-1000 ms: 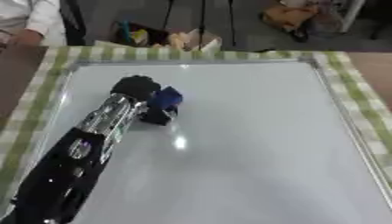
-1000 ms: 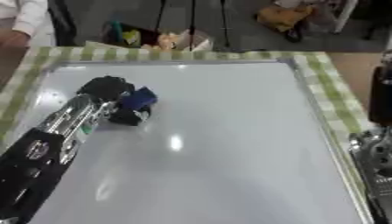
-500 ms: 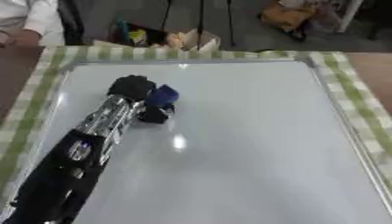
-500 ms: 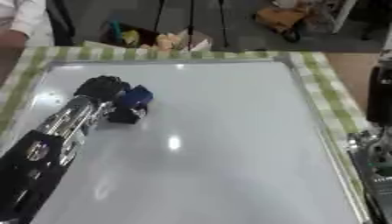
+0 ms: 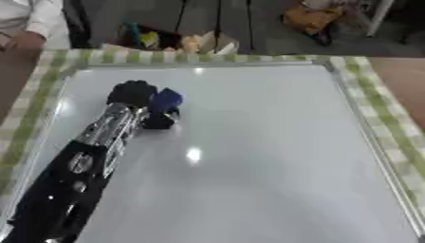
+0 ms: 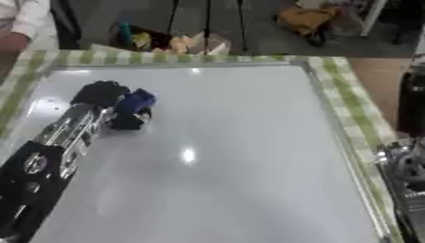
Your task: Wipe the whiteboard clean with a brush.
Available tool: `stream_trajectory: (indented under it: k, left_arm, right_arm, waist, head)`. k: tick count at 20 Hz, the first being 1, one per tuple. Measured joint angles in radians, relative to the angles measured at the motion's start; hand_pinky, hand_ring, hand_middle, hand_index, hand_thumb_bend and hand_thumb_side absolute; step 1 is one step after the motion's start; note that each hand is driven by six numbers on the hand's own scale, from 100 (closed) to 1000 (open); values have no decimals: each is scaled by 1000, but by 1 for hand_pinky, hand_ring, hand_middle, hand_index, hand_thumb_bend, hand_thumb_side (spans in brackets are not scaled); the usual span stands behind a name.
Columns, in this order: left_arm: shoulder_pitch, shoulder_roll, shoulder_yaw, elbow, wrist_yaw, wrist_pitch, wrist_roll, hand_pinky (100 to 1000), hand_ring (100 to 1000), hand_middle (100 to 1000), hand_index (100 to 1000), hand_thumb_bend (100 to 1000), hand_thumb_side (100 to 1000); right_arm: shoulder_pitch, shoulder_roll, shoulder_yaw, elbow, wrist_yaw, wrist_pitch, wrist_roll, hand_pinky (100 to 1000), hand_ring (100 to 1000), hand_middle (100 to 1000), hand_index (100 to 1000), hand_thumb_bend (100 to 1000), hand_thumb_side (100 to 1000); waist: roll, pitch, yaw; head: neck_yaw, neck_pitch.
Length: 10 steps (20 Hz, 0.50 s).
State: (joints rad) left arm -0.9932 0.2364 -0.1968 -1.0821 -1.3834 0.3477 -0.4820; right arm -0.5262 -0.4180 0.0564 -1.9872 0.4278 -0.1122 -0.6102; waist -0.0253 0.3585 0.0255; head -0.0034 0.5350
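Note:
A large whiteboard (image 5: 249, 156) lies flat on a green checked cloth and fills most of both views. My left arm comes in from the lower left, and its black left hand (image 5: 133, 93) rests on the board's upper left part. The fingers are curled round a small blue brush (image 5: 164, 100), whose dark base touches the board. No marks show on the white surface, only light reflections. Of my right side only a piece of arm (image 6: 408, 175) shows at the right edge of the right eye view; the hand itself is out of sight.
The green checked cloth (image 5: 386, 111) frames the board on all sides. Beyond the far edge stand bags and boxes (image 5: 179, 40) on the floor. A person's sleeve (image 5: 25, 21) shows at the upper left corner, off the board.
The left hand with the brush has slid a little to the left and towards the far edge of the board.

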Motion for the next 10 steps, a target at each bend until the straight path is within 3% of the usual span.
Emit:
stream_trajectory:
  k: [10]
  left_arm:
    - [28,26,28,-25,36,43,7,100,313,407,720,100,803]
  right_arm:
    - [7,0,0,0,0,1,-1,818,862,727,813,100,1000]
  waist:
    - [-2,-2,7]
  head:
    - [-8,0]
